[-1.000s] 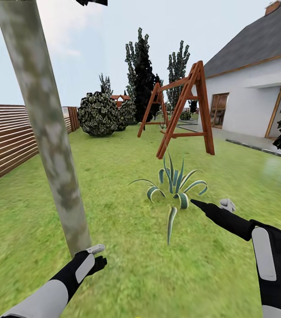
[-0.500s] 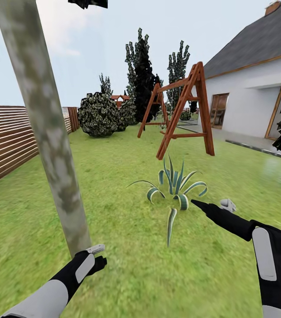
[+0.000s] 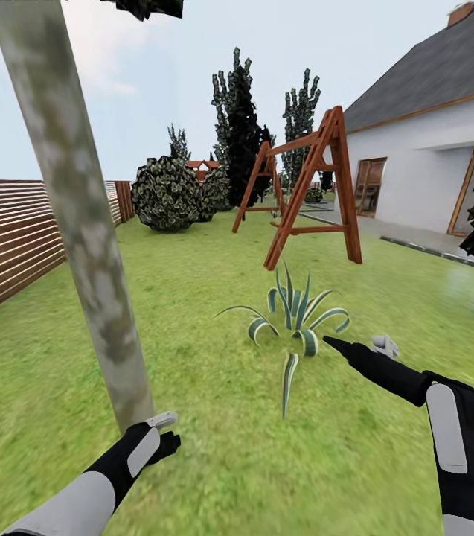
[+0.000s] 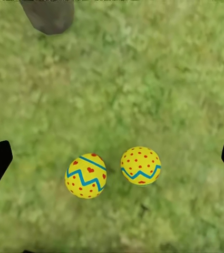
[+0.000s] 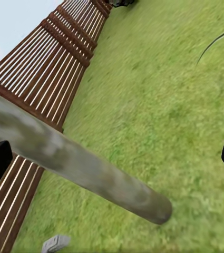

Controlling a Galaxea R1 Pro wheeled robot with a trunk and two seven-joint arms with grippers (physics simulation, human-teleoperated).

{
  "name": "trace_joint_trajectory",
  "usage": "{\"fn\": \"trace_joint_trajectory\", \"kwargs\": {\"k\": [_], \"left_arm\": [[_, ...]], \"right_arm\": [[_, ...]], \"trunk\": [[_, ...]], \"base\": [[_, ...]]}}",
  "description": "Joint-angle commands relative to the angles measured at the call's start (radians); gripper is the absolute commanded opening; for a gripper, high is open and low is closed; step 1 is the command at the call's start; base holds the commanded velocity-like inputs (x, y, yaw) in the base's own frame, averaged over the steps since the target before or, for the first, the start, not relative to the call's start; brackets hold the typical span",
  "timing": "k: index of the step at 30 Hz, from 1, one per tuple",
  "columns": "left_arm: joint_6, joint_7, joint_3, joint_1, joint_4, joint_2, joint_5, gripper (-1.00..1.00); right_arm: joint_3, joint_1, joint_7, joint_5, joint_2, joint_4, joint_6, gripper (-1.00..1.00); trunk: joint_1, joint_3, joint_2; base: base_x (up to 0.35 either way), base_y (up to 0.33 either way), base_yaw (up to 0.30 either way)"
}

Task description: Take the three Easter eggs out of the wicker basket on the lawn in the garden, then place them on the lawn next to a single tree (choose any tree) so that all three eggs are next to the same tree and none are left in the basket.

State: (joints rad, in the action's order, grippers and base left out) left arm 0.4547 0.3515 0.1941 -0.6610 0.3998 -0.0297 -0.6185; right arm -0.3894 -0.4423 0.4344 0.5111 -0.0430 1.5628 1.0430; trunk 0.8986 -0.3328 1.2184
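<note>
Two small yellow Easter eggs [image 4: 86, 176] [image 4: 140, 166] with red dots and blue zigzag bands lie side by side, just apart, on the short green lawn [image 4: 143, 79] near the pale grey-green mottled tree trunk [image 3: 80, 216]. The left tool [image 4: 112, 158] hangs above them, spread wide and empty. The right tool [image 5: 112, 158] is also spread wide and empty, out over grass near a spiky striped green plant [image 3: 296, 313].

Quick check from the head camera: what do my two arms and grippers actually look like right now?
Both arms are black with light grey-white panels. The left gripper is black with a pale grey fingertip piece. The right gripper has a tapering black finger and a small grey-white one. No cables visible.
</note>
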Motion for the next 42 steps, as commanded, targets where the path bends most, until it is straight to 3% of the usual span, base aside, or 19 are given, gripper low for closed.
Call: {"fn": "trace_joint_trajectory", "kwargs": {"k": [1,13,33,42], "left_arm": [[0.002,0.009,0.008,-0.001,0.002,0.001,-0.01,1.0],[0.002,0.009,0.008,0.0,0.002,0.001,-0.01,1.0],[0.002,0.009,0.007,0.0,0.002,0.001,-0.011,1.0],[0.002,0.009,0.007,0.0,0.002,0.002,-0.012,1.0]], "right_arm": [[-0.002,-0.001,0.01,-0.009,0.0,0.0,0.004,1.0],[-0.002,-0.001,0.01,-0.008,0.001,0.001,0.004,1.0],[-0.002,-0.001,0.01,0.016,0.0,0.003,0.004,1.0],[-0.002,-0.001,0.01,0.018,0.0,0.003,0.004,1.0]], "trunk": [[-0.004,0.002,-0.006],[-0.05,0.04,-0.09],[-0.127,0.102,-0.23],[-0.161,0.13,-0.293]], "base": [[0.0,0.0,0.101],[0.0,0.0,0.227],[-0.039,0.0,0.026],[-0.098,0.0,0.204]]}}
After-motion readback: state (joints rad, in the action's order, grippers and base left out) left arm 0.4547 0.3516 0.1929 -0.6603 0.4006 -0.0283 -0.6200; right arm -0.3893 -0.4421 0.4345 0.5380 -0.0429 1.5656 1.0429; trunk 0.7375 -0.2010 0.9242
